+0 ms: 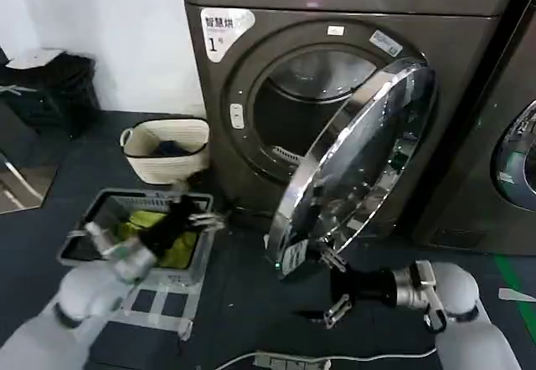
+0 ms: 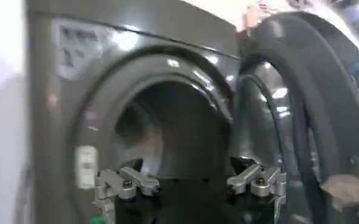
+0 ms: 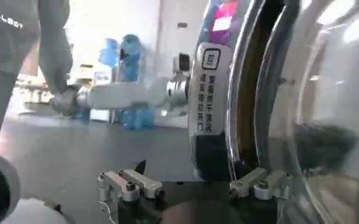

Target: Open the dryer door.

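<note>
The dryer door (image 1: pixel 360 161), a wide chrome ring around dark glass, stands swung far out from the bronze-grey machine marked "1" (image 1: pixel 219 45), baring the dark drum opening (image 1: pixel 293 110). My right gripper (image 1: pixel 332 285) is open just below the door's lower edge. In the right wrist view the door's edge with its white label (image 3: pixel 209 91) rises between the spread fingers of that gripper (image 3: pixel 194 185). My left gripper (image 1: pixel 194 207) hangs open and empty at the lower left. From the left wrist, that gripper (image 2: pixel 191 181) faces the drum opening (image 2: pixel 167 128) and the door's inner rim (image 2: pixel 301 91).
A grey crate (image 1: pixel 100 198) holding yellow-green cloth lies on the floor under my left gripper. Behind it a white woven basket (image 1: pixel 167 148) stands. A neighbouring machine (image 1: pixel 511 152) stands at the right. On the floor near my body is a power strip (image 1: pixel 285 360).
</note>
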Robot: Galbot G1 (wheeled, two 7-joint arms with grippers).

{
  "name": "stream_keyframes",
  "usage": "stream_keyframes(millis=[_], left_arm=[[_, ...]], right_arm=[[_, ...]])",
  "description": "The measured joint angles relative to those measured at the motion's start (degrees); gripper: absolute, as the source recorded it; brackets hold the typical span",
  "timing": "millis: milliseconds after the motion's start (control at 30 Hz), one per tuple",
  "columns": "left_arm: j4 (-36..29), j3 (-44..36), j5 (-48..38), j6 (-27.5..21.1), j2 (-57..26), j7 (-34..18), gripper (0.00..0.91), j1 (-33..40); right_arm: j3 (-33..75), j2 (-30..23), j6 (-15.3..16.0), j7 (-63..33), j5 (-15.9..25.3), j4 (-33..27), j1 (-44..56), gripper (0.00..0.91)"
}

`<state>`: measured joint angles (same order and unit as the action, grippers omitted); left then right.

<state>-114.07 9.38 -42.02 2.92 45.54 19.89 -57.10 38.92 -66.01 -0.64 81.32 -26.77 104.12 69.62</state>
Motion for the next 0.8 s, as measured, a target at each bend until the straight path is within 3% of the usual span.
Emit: stream_keyframes(millis=[400,800], left_arm=[[8.9,-17.3,-1.7,0.7,3.6,2.3,0.907,15.8],[13.7,-27.2,-3.4,1.1,8.7,5.2,0.907,25.6]], right_arm=[[13.5,-1.2,-1.2,0.5,-3.1,-2.7,4.0,0.907],[28.7,-6.2,-3.7,-2.4,-3.7,-0.7,8.9,0.907]])
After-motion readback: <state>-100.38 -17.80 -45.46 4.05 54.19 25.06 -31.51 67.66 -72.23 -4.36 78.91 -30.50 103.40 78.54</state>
